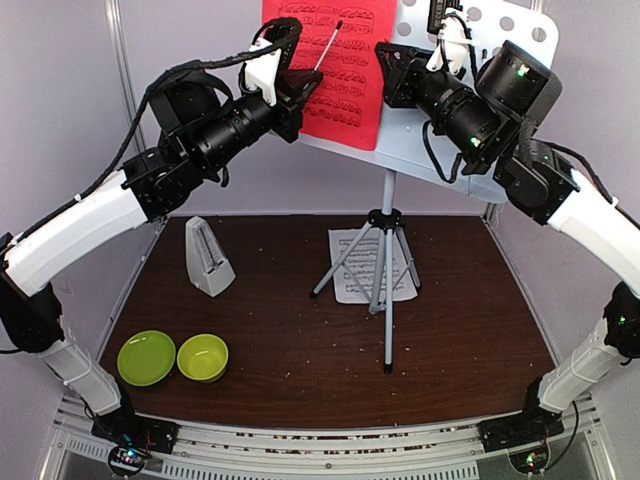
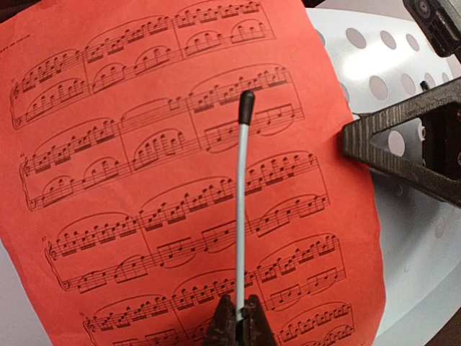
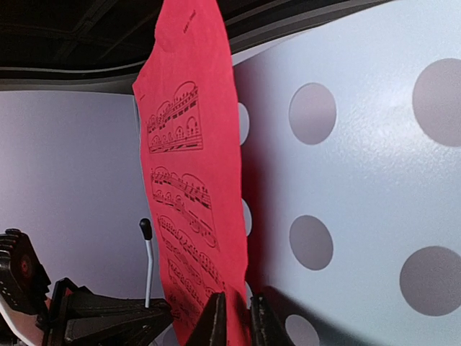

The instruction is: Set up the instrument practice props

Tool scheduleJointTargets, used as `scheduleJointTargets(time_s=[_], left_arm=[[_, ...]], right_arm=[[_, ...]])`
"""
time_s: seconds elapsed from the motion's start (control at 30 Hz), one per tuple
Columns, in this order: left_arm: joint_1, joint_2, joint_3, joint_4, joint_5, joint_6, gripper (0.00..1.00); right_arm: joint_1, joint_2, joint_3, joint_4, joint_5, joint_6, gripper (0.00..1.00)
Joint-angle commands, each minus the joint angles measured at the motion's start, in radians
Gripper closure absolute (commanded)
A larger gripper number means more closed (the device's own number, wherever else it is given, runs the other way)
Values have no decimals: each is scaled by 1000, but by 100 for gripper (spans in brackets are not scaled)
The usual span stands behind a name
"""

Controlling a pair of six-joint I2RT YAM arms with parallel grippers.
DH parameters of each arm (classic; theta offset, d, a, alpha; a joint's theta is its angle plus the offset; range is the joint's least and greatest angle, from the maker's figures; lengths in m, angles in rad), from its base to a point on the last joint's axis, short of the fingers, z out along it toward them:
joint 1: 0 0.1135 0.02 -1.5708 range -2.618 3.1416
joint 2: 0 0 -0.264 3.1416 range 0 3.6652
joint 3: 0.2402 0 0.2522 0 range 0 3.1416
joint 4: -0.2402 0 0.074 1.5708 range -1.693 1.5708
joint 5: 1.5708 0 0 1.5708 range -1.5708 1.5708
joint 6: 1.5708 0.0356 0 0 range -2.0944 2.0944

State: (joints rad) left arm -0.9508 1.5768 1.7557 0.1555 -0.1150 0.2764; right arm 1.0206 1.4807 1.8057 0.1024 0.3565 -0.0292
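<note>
Red sheet (image 1: 335, 70), white sheet (image 1: 352, 280), one each; left end effector (image 2: 238, 317) tight on rod (image 2: 243, 194); right end effector (image 3: 238, 317) unclear.

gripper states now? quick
Left gripper: closed on the baton.
Right gripper: slightly open, red sheet edge between its jaws; no clear grip.

The top camera sits high behind my bases, looking down and forward over the brown table (image 1: 300, 350) and both my arms from well back. My left wrist camera faces the red music sheet (image 2: 144, 180) squarely and close, past the thin grey rod (image 2: 241, 216). My right wrist camera looks along the perforated desk (image 3: 360, 180), very near, catching the sheet almost edge-on with the rod beyond. All three views share sheet and rod.
</note>
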Motion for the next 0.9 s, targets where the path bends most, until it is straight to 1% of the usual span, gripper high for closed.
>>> scheduleJointTargets(time_s=[0.0, 0.13, 0.33, 0.47, 0.57, 0.6, 0.67, 0.7, 0.77, 0.87], left_arm=[[9, 12, 30, 17, 5, 17, 99], [9, 10, 30, 16, 19, 25, 82], [9, -7, 25, 11, 48, 33, 50], [8, -26, 9, 5, 49, 36, 36], [7, -46, -16, -3, 41, 36, 26], [7, -55, -24, -4, 39, 36, 20], [7, -76, -43, -16, 30, 32, 5], [6, -85, -56, -21, 23, 31, 2], [5, -124, -93, -29, 17, 29, 2], [3, -171, -151, -56, 3, 25, 2]], right_arm=[[-8, 15, -4, 12, 11, -5, 85], [-10, 20, 1, 11, 11, -8, 82], [-10, 15, 9, 10, 18, -10, 76], [-10, 8, 13, 10, 19, -10, 70], [-8, -3, 13, 10, 8, -9, 62], [-9, -8, 11, 10, 3, -9, 59], [-10, -17, 5, 10, -15, -9, 52], [-10, -23, 3, 9, -27, -11, 48], [-8, -38, -6, 6, -70, -16, 37], [-6, -63, -26, 11, -117, -15, 25]])
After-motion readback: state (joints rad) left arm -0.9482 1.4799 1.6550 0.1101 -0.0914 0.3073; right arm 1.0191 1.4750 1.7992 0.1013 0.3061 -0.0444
